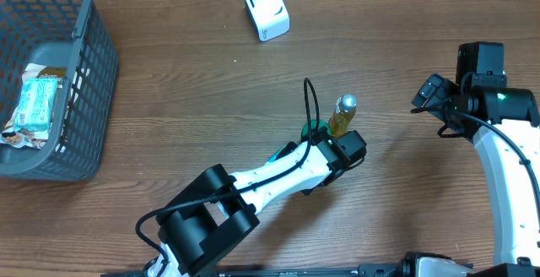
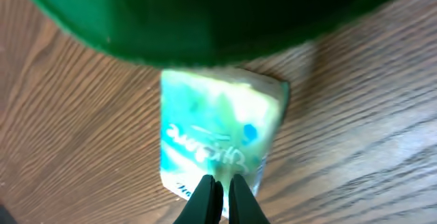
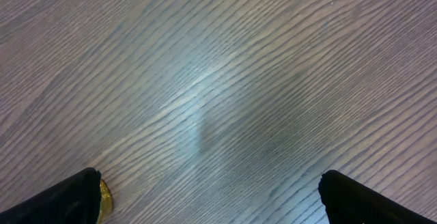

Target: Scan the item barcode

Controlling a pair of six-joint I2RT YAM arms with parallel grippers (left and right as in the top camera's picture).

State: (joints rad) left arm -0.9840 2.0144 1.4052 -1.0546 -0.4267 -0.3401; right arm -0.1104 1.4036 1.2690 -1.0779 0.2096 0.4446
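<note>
The item, a teal and white packet, lies flat on the wooden table in the left wrist view. My left gripper is shut above its near edge, with only a sliver of teal showing between the fingertips. No barcode shows on it. From overhead the left wrist covers the packet. The white scanner stands at the far edge of the table. My right gripper hovers at the right, open wide over bare wood, holding nothing.
A gold bottle with a silver cap and a green object stand right beside the left wrist. The green object fills the top of the left wrist view as a blur. A grey basket holding packets sits at far left.
</note>
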